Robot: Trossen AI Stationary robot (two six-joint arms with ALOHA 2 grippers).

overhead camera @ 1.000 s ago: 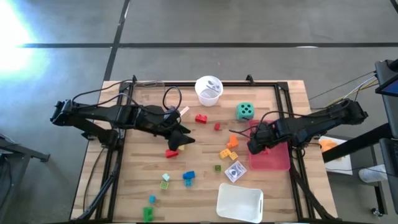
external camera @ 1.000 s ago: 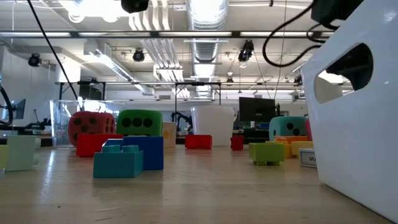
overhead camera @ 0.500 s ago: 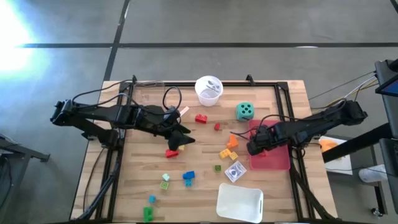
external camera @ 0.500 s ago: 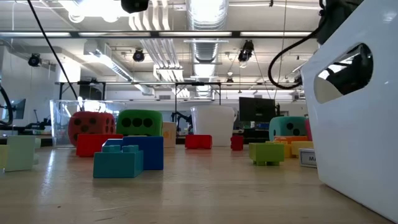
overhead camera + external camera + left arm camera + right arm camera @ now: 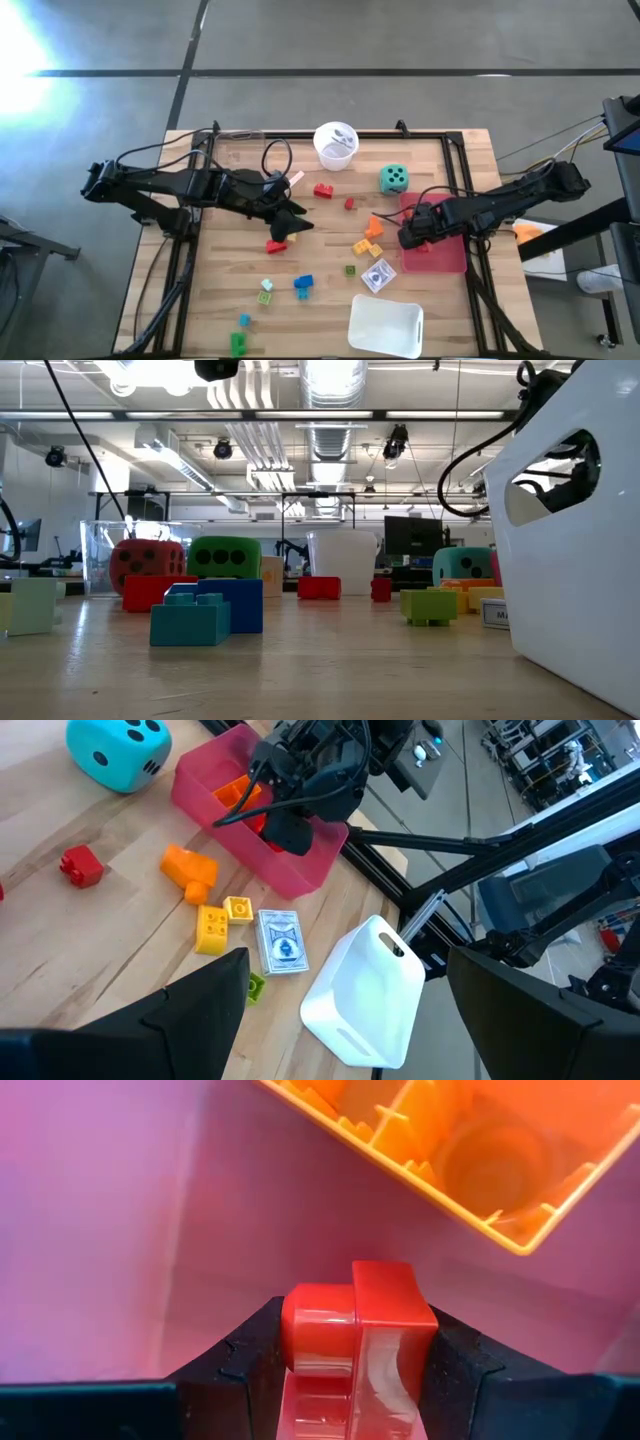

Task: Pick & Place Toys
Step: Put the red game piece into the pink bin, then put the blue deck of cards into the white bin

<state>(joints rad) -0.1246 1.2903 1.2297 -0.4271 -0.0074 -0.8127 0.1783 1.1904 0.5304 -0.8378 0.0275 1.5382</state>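
Note:
My right gripper (image 5: 412,238) points down into the pink bin (image 5: 445,258) at the table's right and is shut on a red brick (image 5: 355,1340). An orange brick (image 5: 450,1140) lies in the bin beside it. My left gripper (image 5: 295,225) hangs open above the table's middle, with nothing between its fingers. Loose toys lie on the wood: a teal die (image 5: 394,179), red bricks (image 5: 323,190), an orange brick (image 5: 374,226), a blue brick (image 5: 303,284). The low view shows a red die (image 5: 147,563) and a green die (image 5: 224,557) at the far left. My right gripper pinches the red brick's two opposite sides (image 5: 300,1330) between its two fingers, coming from above and pointing down. The brick's studs face sideways, toward one of the fingers. Whether it touches the floor I cannot tell.
A white tray (image 5: 386,323) stands at the near edge and a white cup (image 5: 335,145) at the far edge. A playing card (image 5: 377,277) lies near the bin. Black frame rails run along both table sides.
My right gripper has sunk a little deeper into the pink bin, still shut on the red brick. Nothing else has moved.

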